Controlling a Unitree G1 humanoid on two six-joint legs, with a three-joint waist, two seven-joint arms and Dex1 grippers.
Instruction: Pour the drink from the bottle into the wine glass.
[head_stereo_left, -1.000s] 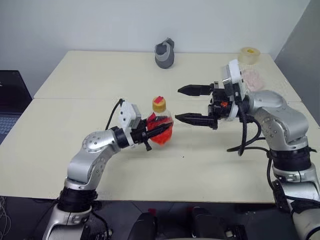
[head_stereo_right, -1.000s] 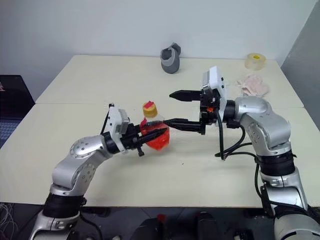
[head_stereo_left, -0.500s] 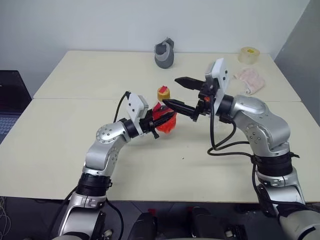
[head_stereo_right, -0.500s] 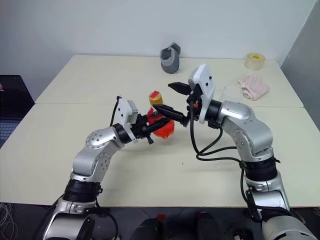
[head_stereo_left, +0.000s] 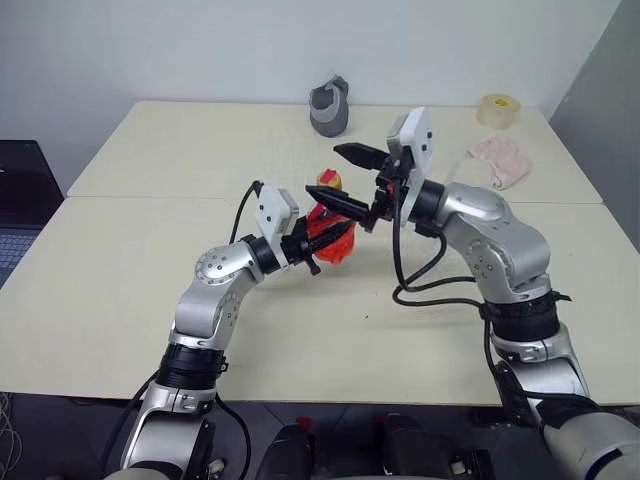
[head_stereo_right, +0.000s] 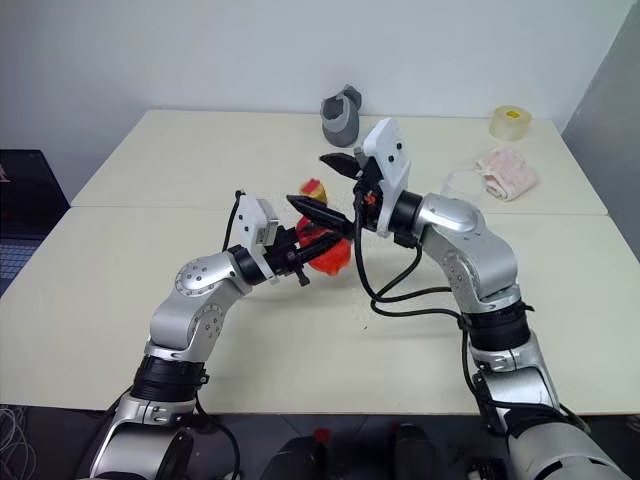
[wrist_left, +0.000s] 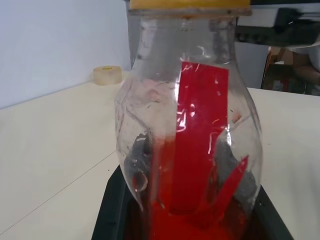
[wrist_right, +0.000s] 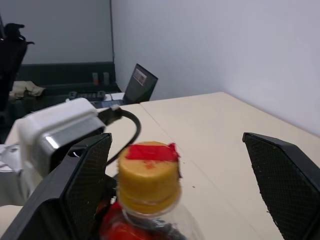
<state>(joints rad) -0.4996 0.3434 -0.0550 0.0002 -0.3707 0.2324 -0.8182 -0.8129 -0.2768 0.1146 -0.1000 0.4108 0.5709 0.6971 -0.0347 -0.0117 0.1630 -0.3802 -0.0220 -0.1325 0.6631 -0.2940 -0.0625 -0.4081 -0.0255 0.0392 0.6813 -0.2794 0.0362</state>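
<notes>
The left hand (head_stereo_left: 322, 240) is clamped on the lower body of the bottle (head_stereo_left: 330, 232), holding it upright above the middle of the tabletop (head_stereo_left: 150, 290). In the left wrist view the bottle's clear wall fills the frame between the two black fingers, with the drink (wrist_left: 200, 220) pooled bright red in the bottom part and a red strip of label running up the front (the yellowish cap (wrist_right: 148, 176) is still on the neck). The right hand (head_stereo_left: 340, 178) stands with its fingers spread wide, one on either side of the cap and not touching it. The wine glass (head_stereo_right: 462, 186) stands well apart on the robot's right, near a crumpled cloth (head_stereo_left: 498, 160). A grey cup-like object (head_stereo_left: 329, 107) and a roll of tape (head_stereo_left: 497, 109) sit at the far edge.
</notes>
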